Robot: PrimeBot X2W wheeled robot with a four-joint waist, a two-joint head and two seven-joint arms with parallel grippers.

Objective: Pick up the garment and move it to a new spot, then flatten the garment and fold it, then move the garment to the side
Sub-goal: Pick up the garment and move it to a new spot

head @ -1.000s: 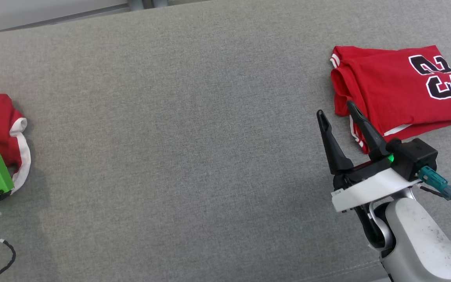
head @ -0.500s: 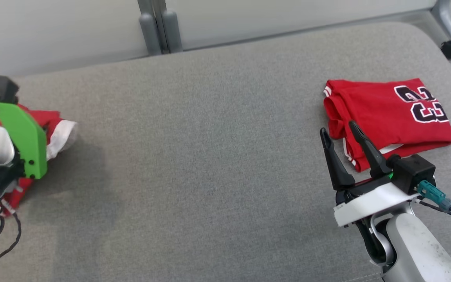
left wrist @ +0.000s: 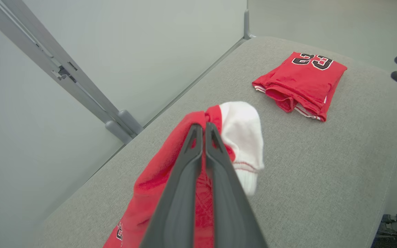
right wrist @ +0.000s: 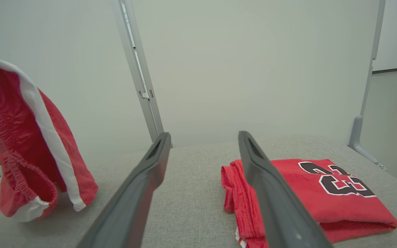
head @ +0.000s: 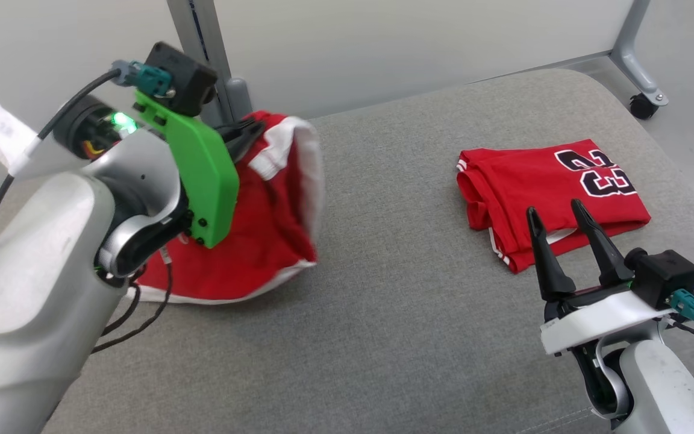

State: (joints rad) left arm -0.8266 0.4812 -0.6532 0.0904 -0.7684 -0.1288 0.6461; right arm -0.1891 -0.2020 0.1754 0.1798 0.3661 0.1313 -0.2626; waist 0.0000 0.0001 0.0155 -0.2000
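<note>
the red garment (head: 256, 241) with white trim hangs bunched on the left side of the table (head: 383, 325), toward its far edge. its top is lifted and its lower edge reaches down to the grey fabric surface. the left fingers (left wrist: 190, 162) are pressed together on the garment's upper fold, pinching the red cloth just beside a white band. in the head view the left arm's green plate (head: 205, 175) covers part of the garment. on the right side of the table, well apart, lies a folded red jersey (head: 540, 181), flat, with a black number 23 on top. the right fingers (head: 597, 241) are spread and hold nothing. they are at the near edge of the jersey, pointing toward it. behind the table stand a pale wall and a grey post (head: 193, 36).
</note>
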